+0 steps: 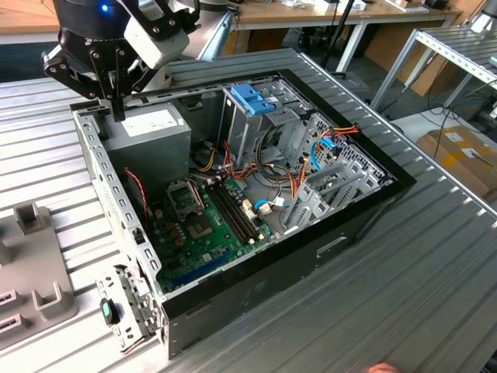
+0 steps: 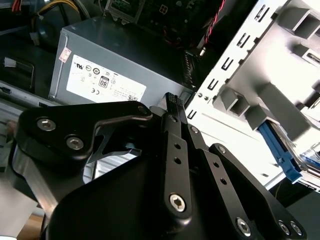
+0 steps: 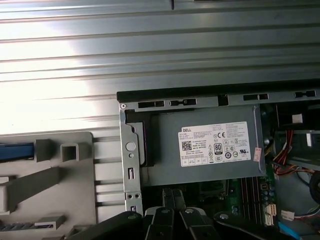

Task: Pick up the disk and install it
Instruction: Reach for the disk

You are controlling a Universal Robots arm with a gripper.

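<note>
One end effector (image 1: pixel 117 115), fingers pressed together, holding nothing, hovers above grey boxy power supply (image 1: pixel 155 128). Your open black computer case (image 1: pixel 256 291) lies side-up on the bench, likely for top access.

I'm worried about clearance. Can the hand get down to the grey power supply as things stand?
Probably yes. The hand hangs over the power supply, near the case wall; the case is open and nothing rests on the supply's top.

The exterior view looks obliquely down over the whole computer case (image 1: pixel 311 260). Both wrist views look closely past the gripper (image 2: pixel 172 100) (image 3: pixel 172 192) at the power supply (image 2: pixel 125 55) (image 3: pixel 200 125) (image 1: pixel 151 134), which all three share.
</note>
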